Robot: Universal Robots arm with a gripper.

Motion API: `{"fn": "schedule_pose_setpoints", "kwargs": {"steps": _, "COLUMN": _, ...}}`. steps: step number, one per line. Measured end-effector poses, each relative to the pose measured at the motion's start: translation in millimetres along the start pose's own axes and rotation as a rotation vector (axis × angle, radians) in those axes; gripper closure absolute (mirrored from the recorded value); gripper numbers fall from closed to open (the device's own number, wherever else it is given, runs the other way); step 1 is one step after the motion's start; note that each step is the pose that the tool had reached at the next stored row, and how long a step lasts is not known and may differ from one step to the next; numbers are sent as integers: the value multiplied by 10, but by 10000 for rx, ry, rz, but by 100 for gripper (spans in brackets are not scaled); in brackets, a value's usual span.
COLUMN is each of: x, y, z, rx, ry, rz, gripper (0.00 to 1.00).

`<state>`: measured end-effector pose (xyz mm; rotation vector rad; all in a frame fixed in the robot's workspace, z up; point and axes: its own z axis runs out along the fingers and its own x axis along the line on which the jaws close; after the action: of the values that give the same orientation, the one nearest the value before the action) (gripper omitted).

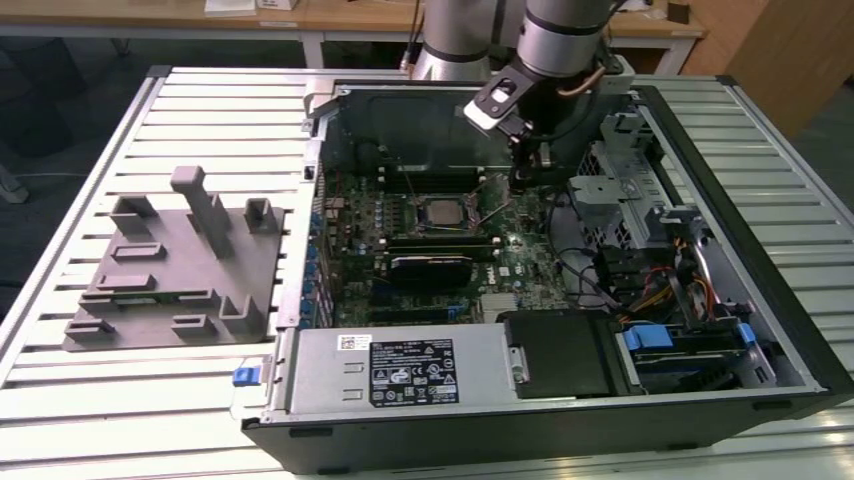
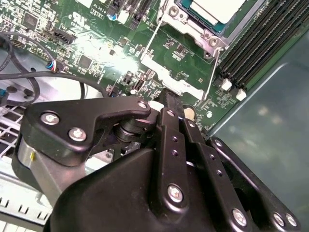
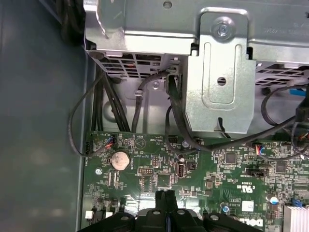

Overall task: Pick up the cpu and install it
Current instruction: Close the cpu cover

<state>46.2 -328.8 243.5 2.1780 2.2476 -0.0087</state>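
Note:
The cpu [image 1: 439, 211] is a pale square chip lying in the socket frame [image 1: 443, 226] at the middle of the green motherboard. In the second wrist view the cpu [image 2: 217, 8] sits inside the metal frame [image 2: 193, 30], with thin wire levers running beside it. My gripper [image 1: 523, 182] hangs over the board, just to the exterior view's right of the socket. Its black fingers [image 3: 163, 199] are pressed together with nothing between them. The fingertips [image 2: 170, 99] end close over a metal tab at the frame's edge; I cannot tell whether they touch it.
A large grey fixture block [image 1: 174, 265] with upright posts stands on the slatted table at the exterior view's left. The open computer case holds a power supply [image 1: 400, 370], a metal drive cage [image 3: 219, 72] and loose black cables [image 3: 174, 121]. Memory slots [image 2: 260, 38] run beside the socket.

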Motion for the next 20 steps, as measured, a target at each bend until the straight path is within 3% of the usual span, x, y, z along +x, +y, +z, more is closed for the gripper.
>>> {"fn": "schedule_pose_setpoints", "kwargs": {"steps": 7, "x": 1, "y": -21, "z": 45, "rx": 5, "ry": -1, "rz": -4, "gripper": 89}}
{"fn": "schedule_pose_setpoints", "kwargs": {"steps": 20, "x": 7, "y": -183, "z": 46, "rx": 4, "ry": 1, "rz": -3, "gripper": 89}}
